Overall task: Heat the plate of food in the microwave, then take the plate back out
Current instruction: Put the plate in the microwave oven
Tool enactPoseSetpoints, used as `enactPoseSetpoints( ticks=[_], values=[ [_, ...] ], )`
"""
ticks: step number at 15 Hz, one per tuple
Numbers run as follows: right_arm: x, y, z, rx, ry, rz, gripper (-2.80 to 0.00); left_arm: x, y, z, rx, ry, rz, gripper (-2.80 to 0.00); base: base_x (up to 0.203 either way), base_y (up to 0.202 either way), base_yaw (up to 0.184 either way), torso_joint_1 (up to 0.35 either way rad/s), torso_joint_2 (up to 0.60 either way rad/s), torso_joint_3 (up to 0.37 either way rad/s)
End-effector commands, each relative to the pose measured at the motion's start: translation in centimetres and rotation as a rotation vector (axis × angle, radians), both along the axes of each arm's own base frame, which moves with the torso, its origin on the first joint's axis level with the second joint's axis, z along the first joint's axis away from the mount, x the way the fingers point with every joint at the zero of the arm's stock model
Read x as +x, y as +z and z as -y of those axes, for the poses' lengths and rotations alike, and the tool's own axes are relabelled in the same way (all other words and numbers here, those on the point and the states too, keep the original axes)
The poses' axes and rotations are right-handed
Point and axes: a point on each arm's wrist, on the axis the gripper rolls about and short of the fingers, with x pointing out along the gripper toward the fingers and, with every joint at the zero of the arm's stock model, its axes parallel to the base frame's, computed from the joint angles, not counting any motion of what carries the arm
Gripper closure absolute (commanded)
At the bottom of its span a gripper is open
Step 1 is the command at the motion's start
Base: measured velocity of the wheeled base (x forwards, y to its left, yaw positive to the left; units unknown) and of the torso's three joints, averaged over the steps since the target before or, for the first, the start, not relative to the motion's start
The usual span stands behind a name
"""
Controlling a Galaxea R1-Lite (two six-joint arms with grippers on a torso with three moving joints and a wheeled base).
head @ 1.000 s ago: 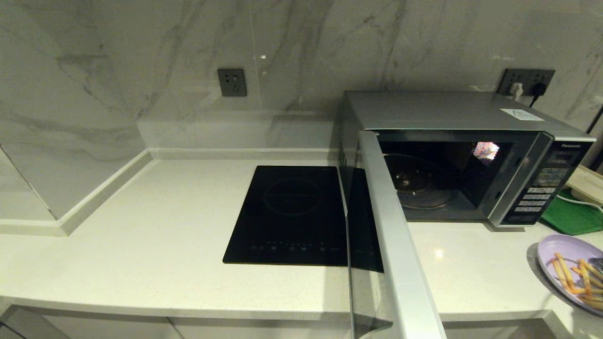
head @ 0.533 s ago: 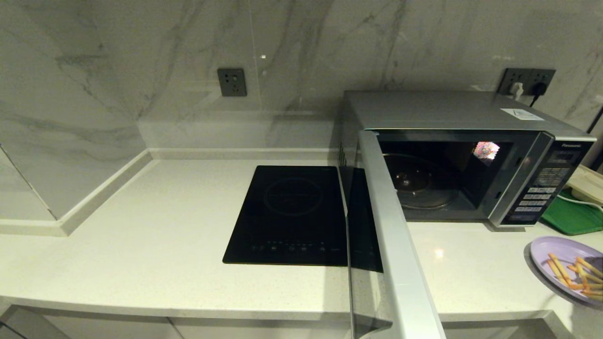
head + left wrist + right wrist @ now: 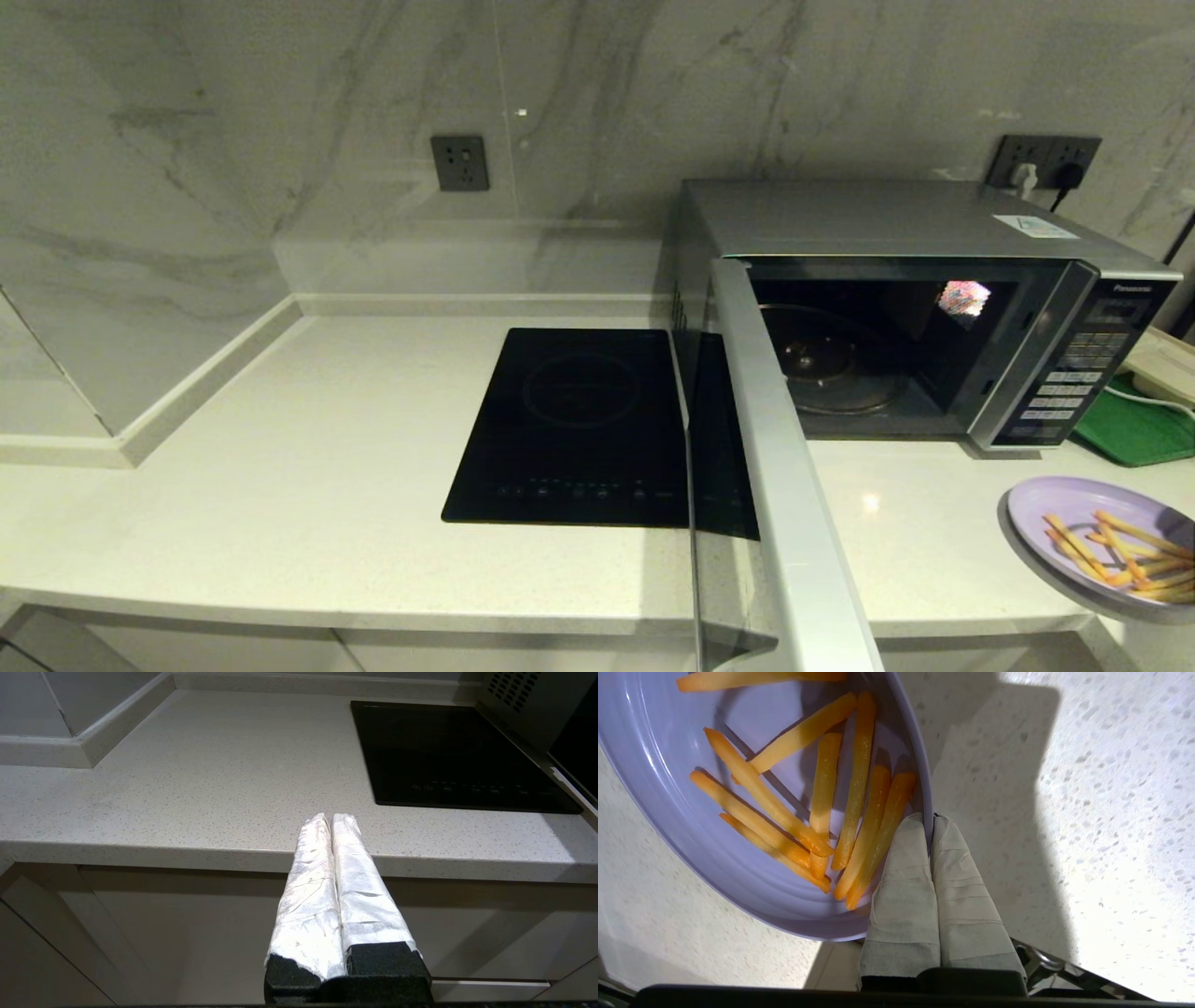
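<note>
The right hand (image 3: 930, 820) pinches the rim of the plate of food (image 3: 691, 826), one finger inside by the fries, one outside, holding it above the worktop (image 3: 280, 485). Ahead and to its left stands the microwave (image 3: 896, 233), its door (image 3: 784, 485) swung wide. The left hand (image 3: 331, 820), fingers pressed together and holding nothing, hangs by the worktop's front edge.

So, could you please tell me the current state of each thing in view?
microwave: door wide open, cavity empty.
plate of food: held at the counter's right edge, outside the microwave.
right hand: shut on the plate's rim.
left hand: shut, empty, parked above the counter's front edge.
</note>
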Motion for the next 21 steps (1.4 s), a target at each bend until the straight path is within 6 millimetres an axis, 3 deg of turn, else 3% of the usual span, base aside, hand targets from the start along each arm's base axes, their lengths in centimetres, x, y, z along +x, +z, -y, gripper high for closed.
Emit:
enactPoseSetpoints(
  ticks=[1, 8, 13, 21],
  values=[
    [-0.4, 0.9, -1.5, 0.015, 0.035, 0.033, 0.00, 0.0, 0.0, 0.0, -0.001, 0.000, 0.000, 0.00, 0.000, 0.000, 0.000, 0.000, 0.00, 0.000],
    [0.4, 2.8, -9.4, 0.096, 0.280, 0.130, 0.00, 0.0, 0.0, 0.0, -0.001, 0.000, 0.000, 0.00, 0.000, 0.000, 0.000, 0.000, 0.00, 0.000],
    [1.7, 4.5, -13.8, 0.128, 0.376, 0.202, 0.00, 0.0, 0.0, 0.0, -0.001, 0.000, 0.000, 0.00, 0.000, 0.000, 0.000, 0.000, 0.00, 0.000],
    [8.4, 5.4, -18.6, 0.086, 0.264, 0.288, 0.00, 0.0, 0.0, 0.0, -0.001, 0.000, 0.000, 0.00, 0.000, 0.000, 0.000, 0.000, 0.00, 0.000]
  ],
)
